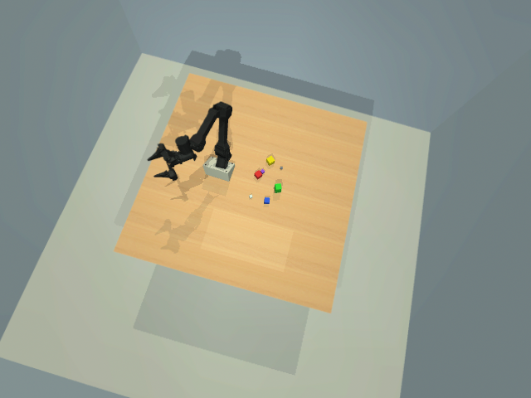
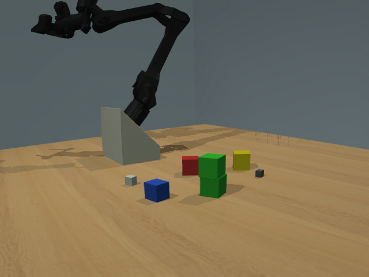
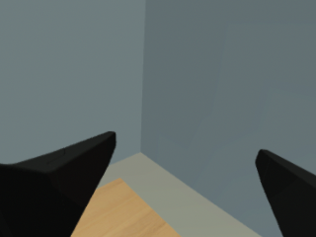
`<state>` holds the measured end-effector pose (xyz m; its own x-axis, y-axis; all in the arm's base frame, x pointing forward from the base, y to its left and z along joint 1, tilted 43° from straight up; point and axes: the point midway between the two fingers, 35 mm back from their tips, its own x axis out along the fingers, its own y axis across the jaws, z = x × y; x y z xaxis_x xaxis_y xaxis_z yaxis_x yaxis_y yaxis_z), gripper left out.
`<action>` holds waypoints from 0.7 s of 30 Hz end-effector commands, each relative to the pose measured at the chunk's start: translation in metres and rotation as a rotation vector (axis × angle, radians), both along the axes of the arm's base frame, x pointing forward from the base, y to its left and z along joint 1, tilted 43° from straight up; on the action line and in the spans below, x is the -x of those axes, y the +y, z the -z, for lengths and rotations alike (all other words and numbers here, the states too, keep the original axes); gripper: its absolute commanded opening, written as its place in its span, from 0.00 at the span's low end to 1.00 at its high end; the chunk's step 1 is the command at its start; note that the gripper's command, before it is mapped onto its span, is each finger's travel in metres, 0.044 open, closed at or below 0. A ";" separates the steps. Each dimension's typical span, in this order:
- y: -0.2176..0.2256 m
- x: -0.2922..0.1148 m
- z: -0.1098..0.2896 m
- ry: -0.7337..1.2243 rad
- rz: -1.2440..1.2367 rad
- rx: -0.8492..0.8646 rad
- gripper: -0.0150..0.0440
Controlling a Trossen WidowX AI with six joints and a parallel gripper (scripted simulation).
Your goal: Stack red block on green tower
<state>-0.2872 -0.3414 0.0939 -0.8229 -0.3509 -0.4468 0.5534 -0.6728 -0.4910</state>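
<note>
Pincer (image 1: pixel 165 166) wide open, empty, well apart from red block (image 2: pixel 189 165) beside green tower (image 2: pixel 212 175); no writing legible.

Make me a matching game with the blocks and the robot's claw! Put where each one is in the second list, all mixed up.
Things:
1. red block
2. green tower
3. blue block
4. gripper

Places or states:
A. two cubes stacked
B. open, holding nothing, far from the blocks
C. on the table behind the tower
D. nearest the exterior camera, beside a small white cube

Pairs: 1-C, 2-A, 3-D, 4-B
</note>
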 end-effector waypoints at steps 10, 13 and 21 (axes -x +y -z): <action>-0.046 -0.133 0.043 -0.099 -0.531 -0.325 1.00; -0.050 -0.172 0.053 -0.122 -0.695 -0.415 1.00; -0.036 -0.276 0.074 -0.169 -1.130 -0.641 1.00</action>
<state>-0.0455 -0.3852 0.0228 -0.2281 -0.5216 -0.8221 0.7987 0.3827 -0.4644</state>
